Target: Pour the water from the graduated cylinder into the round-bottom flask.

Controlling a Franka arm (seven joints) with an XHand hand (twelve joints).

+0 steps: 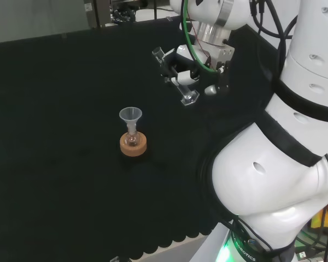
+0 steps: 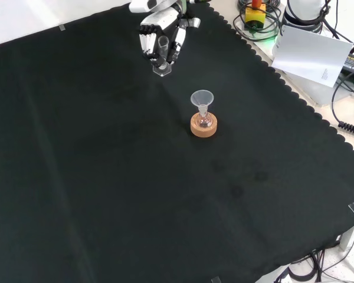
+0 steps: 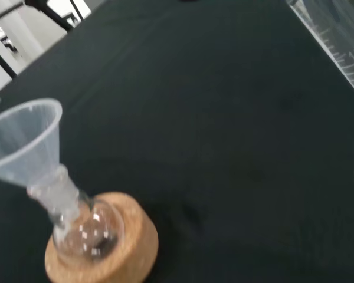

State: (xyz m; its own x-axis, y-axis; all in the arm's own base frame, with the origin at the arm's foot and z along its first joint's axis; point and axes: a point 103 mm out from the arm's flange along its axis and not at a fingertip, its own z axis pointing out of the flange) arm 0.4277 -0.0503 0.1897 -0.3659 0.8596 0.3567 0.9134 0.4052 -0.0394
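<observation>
A small round-bottom flask [image 1: 133,140] sits in a cork ring stand [image 1: 133,146] mid-cloth, with a clear funnel [image 1: 130,116] in its neck. In the front view the flask [image 2: 204,119], funnel [image 2: 202,98] and cork ring [image 2: 203,126] lie below and right of the hand. The hand [image 1: 181,70] is shut on a clear graduated cylinder [image 1: 175,76], held tilted above the cloth, right of and beyond the flask in the head view. From the front, the hand [image 2: 162,36] wraps the cylinder [image 2: 163,50], its base [image 2: 161,71] lowest. The wrist view has the flask [image 3: 85,230], funnel [image 3: 23,141], cork ring [image 3: 115,259] and cylinder wall [image 3: 336,41].
The arm's white links [image 1: 284,164] take up the right of the head view. The cloth's scalloped edge [image 2: 295,97] runs along the right of the front view, with cables and a white box [image 2: 312,53] beyond it.
</observation>
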